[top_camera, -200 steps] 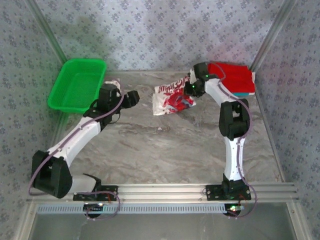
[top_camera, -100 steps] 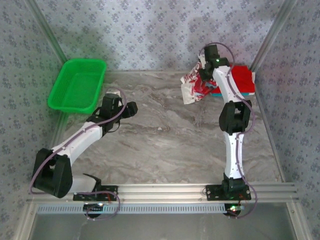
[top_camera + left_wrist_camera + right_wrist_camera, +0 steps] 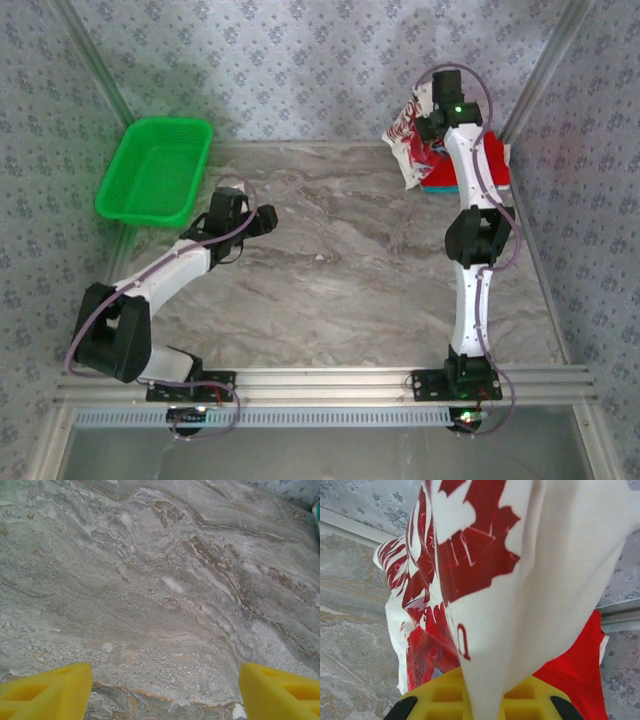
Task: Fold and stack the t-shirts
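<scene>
The right hand [image 3: 424, 112] is raised at the far right corner of the worktop [image 3: 330, 270], closed on the white t-shirt [image 3: 408, 148], which hangs from it clear of the surface in a loose bunch, its red print facing outward and to the left. In the right wrist view the cloth is drawn down between the yellow fingers [image 3: 440, 700] of that hand [image 3: 482, 700], the white t-shirt [image 3: 530, 595] spreading away from the pinch with the red graphic creased across its left side. Partly beneath and to the right of the hanging shirt lies the folded red shirt [image 3: 494, 160], flat on the worktop against the right wall, with a thin teal edge [image 3: 438, 186] showing along its near side; whether that is a whole folded shirt under the red one cannot be told from above. The red shirt [image 3: 577, 670] also shows past the white cloth at the wrist. The left hand [image 3: 263, 220] sits low over the left part of the worktop, well apart from all the shirts, its jaws spread wide and holding nothing; its wrist view shows the two yellow fingertips [image 3: 45, 690] of the hand [image 3: 165, 692] apart over bare marbled worktop [image 3: 160, 580]. The green basket [image 3: 155, 175] stands at the far left corner, near the left hand but not touching it
</scene>
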### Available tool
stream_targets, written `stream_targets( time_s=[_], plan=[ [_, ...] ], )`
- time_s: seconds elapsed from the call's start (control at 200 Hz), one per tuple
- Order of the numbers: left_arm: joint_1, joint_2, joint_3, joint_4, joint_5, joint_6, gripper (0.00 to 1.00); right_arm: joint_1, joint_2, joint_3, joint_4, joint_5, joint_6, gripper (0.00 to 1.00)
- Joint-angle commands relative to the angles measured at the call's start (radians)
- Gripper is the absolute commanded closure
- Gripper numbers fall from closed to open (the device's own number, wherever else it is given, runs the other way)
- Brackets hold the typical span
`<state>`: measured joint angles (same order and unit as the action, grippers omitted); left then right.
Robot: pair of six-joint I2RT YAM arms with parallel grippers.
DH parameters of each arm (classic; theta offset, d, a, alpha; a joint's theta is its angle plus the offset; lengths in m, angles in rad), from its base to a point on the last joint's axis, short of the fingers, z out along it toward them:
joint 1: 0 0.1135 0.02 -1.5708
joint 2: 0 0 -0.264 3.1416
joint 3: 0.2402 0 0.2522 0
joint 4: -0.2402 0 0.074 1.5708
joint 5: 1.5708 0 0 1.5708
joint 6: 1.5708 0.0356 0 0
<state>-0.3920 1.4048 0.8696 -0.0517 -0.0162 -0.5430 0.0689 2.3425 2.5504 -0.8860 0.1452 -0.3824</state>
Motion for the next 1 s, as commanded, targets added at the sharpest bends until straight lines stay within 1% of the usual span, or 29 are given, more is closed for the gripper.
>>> stream_targets(
  time_s=[0.0,0.125,0.24,0.48,0.635,0.76,0.879,0.884,0.894,0.929,0.994],
  plan=[
    [0.004,0.019,0.019,0.018,0.0,0.006,0.23,-0.017,0.008,0.055,0.046,-0.019,-0.017,1.0],
    [0.004,0.021,0.026,0.009,0.007,0.007,0.23,-0.041,0.017,0.065,0.059,-0.041,-0.026,1.0],
    [0.004,0.006,0.028,-0.005,-0.007,0.016,0.22,-0.067,0.036,0.077,0.059,-0.011,-0.045,1.0],
    [0.004,0.021,0.041,-0.024,-0.024,0.033,0.22,-0.12,0.057,0.076,0.082,-0.004,-0.061,1.0],
    [0.004,0.033,0.058,-0.04,-0.022,0.043,0.22,-0.162,0.097,0.061,0.133,0.05,-0.067,1.0],
    [0.008,0.024,0.073,-0.062,-0.044,0.059,0.22,-0.192,0.142,0.058,0.207,0.114,-0.116,1.0],
    [0.013,0.014,0.082,-0.079,-0.061,0.069,0.22,-0.213,0.179,0.073,0.256,0.154,-0.128,1.0],
    [0.013,0.014,0.082,-0.08,-0.062,0.069,0.22,-0.213,0.181,0.073,0.258,0.155,-0.129,0.99],
    [0.014,0.013,0.084,-0.081,-0.063,0.069,0.21,-0.214,0.184,0.073,0.263,0.159,-0.131,0.95],
    [0.016,0.011,0.086,-0.084,-0.065,0.07,0.21,-0.215,0.19,0.073,0.275,0.164,-0.137,0.75],
    [0.019,0.005,0.087,-0.09,-0.079,0.072,0.21,-0.216,0.195,0.073,0.28,0.197,-0.141,0.45]
  ],
)
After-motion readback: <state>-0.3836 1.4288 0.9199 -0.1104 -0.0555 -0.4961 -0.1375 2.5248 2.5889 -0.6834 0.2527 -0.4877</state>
